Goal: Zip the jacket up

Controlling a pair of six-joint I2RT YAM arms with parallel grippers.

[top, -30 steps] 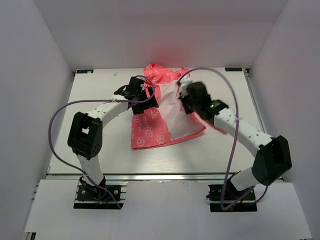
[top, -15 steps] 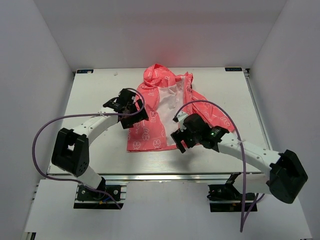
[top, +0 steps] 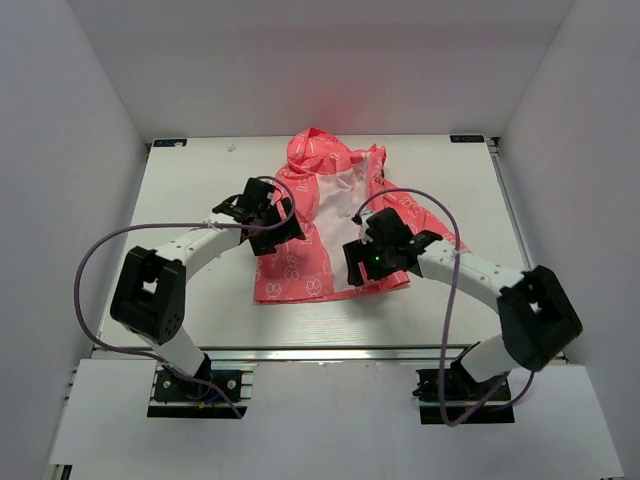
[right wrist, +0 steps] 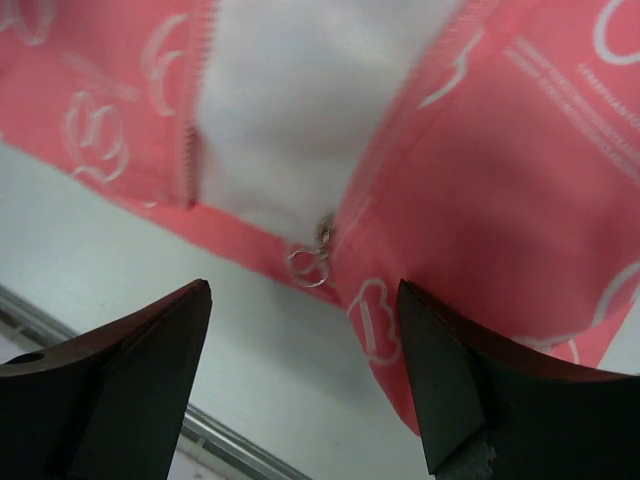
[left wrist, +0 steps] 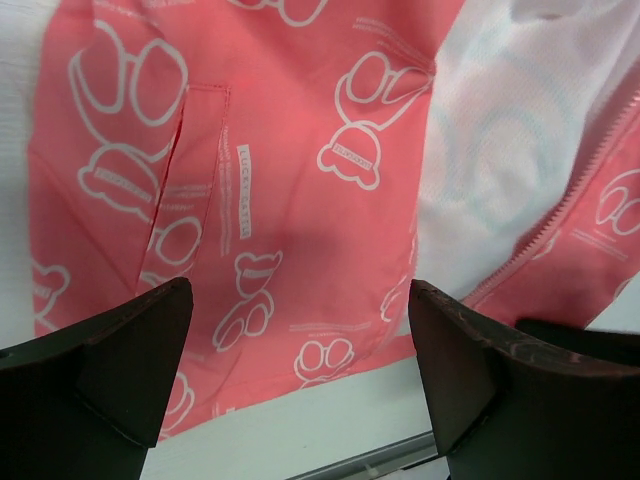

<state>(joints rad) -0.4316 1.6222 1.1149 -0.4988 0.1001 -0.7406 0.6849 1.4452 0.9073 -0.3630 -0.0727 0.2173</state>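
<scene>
Jacket (top: 300, 270) on table (top: 450, 310); left hand (left wrist: 300, 300) above left panel (left wrist: 280, 150), right hand (right wrist: 303, 300) above hem (right wrist: 240, 243).

Small white lettering on the coral-pink thin-fabric jacket (left wrist: 300, 100), toward nine o'clock in the left wrist view, perhaps begins "LUCKY"; the rest is unreadable.

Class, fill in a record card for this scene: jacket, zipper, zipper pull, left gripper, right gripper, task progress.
jacket: coral-pink with white print, lying on the table, hood toward the far edge
zipper: undone, white lining showing between the front panels
zipper pull: ring-shaped, at the bottom hem
left gripper: open, over the panel with the pocket, holding nothing
right gripper: open, over the hem with the pull in line with its gap, holding nothing
task progress: zipping not yet started
</scene>
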